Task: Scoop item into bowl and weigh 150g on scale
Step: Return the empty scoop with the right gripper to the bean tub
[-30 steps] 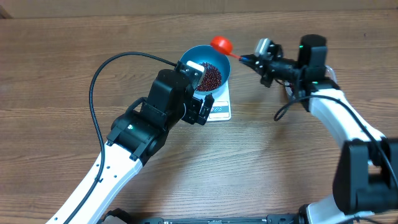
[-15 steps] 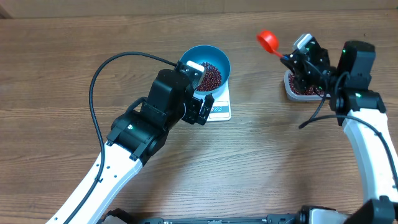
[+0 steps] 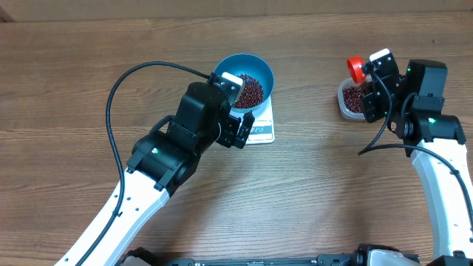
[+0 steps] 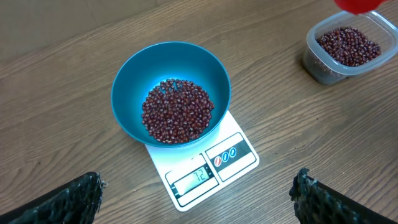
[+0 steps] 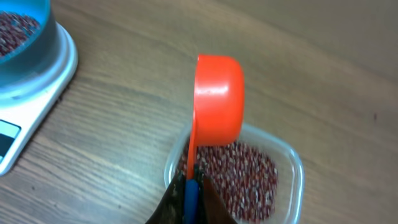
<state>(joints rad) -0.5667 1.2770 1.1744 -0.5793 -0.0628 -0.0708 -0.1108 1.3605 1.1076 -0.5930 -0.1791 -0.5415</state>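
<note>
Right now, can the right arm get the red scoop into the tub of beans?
Probably yes: the right gripper holds the scoop just above the open tub, nothing between it and the beans.

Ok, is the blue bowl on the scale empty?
No, the bowl on the scale holds a heap of red-brown beans.

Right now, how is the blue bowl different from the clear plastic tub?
The blue bowl is round and opaque; the clear tub is see-through with rounded corners. The blue bowl stands on the white scale, while the clear tub rests directly on the table. The red scoop hangs above the clear tub's rim, away from the blue bowl. Both hold dark red-brown beans.
</note>
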